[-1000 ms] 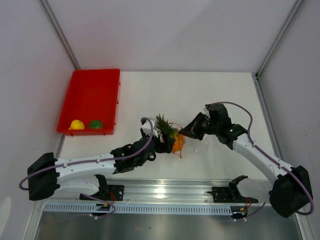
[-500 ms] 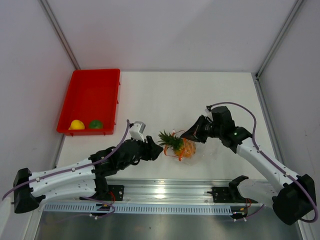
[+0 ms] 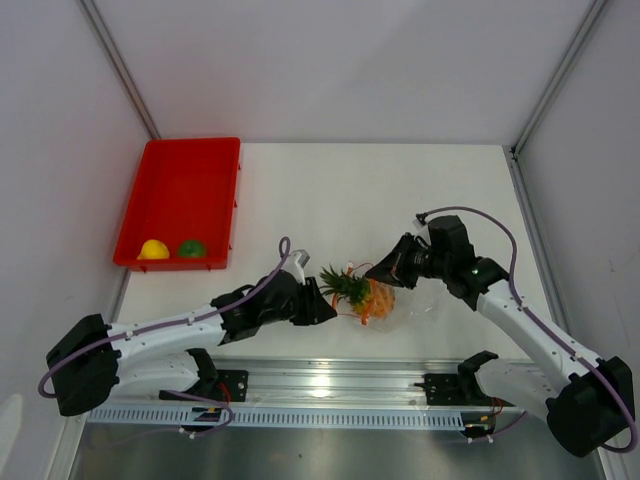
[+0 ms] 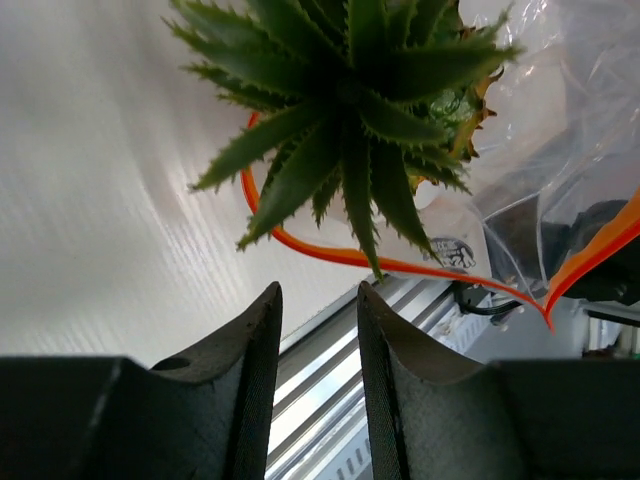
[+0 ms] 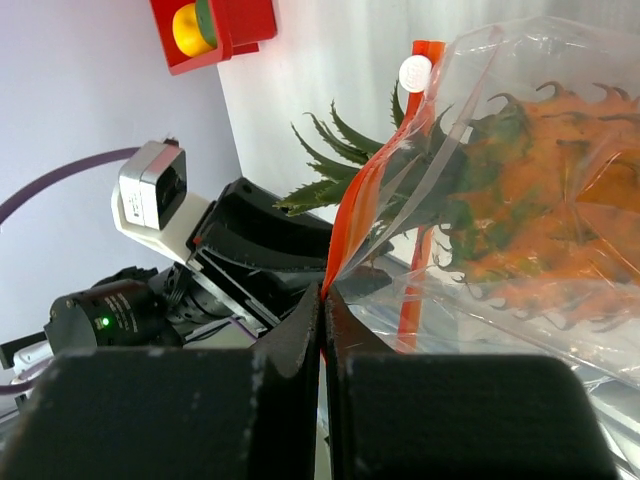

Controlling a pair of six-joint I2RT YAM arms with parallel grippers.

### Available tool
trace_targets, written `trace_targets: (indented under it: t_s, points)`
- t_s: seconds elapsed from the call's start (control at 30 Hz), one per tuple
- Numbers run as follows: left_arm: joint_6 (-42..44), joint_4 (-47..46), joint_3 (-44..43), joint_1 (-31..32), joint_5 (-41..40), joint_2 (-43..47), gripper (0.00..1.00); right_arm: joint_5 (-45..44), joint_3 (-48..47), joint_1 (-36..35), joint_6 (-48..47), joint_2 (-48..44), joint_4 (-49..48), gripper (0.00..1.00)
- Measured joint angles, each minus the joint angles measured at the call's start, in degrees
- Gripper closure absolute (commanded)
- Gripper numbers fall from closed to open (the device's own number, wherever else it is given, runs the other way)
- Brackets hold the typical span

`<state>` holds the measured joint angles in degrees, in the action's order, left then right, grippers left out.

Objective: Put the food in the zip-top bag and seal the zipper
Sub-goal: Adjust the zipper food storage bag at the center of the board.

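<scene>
- One pineapple (image 5: 540, 210) lay body-first in the zip-top bag (image 5: 560, 90); its protruding crown could block the zipper (image 5: 352, 235).
- Right gripper (image 5: 322, 295) pinched the zipper; left gripper (image 4: 318, 295) stood slightly parted, empty.

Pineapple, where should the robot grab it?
Probably its green leafy crown, from the left gripper's side: the crown pokes out of the zip-top bag toward those open jaws, while the orange body is already inside.

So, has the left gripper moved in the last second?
Yes. The left gripper has dropped back toward the near rail, off the pineapple, its jaws open.
</scene>
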<state>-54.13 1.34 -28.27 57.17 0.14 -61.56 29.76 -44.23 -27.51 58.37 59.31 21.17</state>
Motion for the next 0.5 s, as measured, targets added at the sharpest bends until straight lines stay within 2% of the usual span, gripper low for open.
trace_targets:
  t_s: [0.13, 0.37, 0.5]
  points:
    - [-1.40, -3.93, 0.26, -1.33, 2.34, -2.25, 0.63, 0.59, 0.22, 0.17, -0.13, -0.04, 0.00, 1.00]
    - [-1.95, -7.13, 0.26, -2.91, 3.85, -5.68, 0.74, 0.76, 0.31, 0.63, -0.17, -0.42, 0.00, 1.00]
    - [-1.90, -7.80, 0.33, -3.82, 4.42, -6.56, 0.74, 0.79, 0.31, 0.63, -0.17, -0.59, 0.00, 1.00]
